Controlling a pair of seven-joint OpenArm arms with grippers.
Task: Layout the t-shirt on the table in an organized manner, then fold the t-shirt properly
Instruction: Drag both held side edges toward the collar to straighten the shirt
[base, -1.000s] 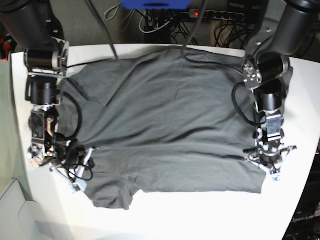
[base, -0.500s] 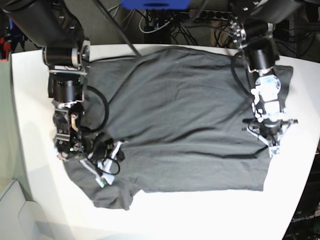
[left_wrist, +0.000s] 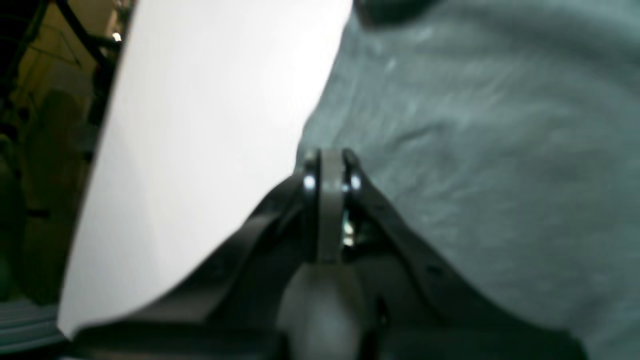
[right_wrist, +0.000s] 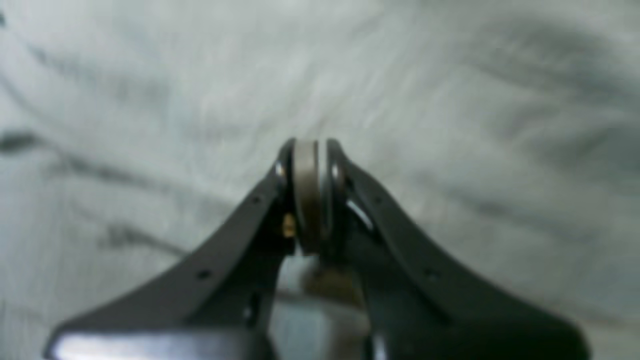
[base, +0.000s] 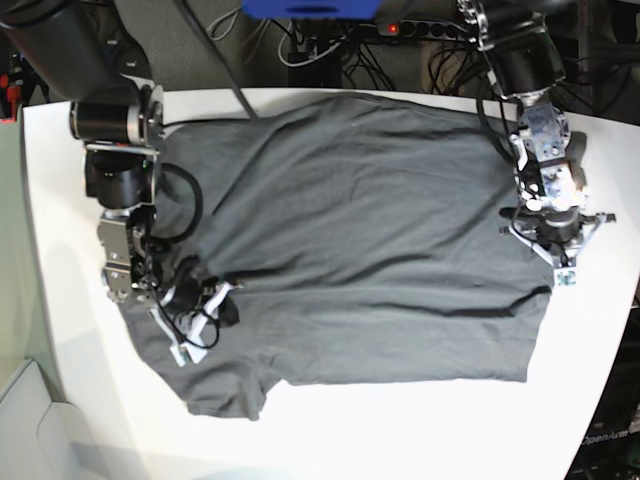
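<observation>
Base view shows one t-shirt, dark grey, spread wrinkled across the middle of the one white surface. Two claws work at its opposite sides: the left claw at the shirt's edge, its tips pressed together, and the right claw over the cloth, tips likewise closed, nothing visibly gripped

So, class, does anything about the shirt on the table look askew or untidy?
Yes. The shirt lies slightly skewed on the table, wrinkled across its middle, and its lower-left corner in the base view bulges out unevenly rather than lying square.
</observation>
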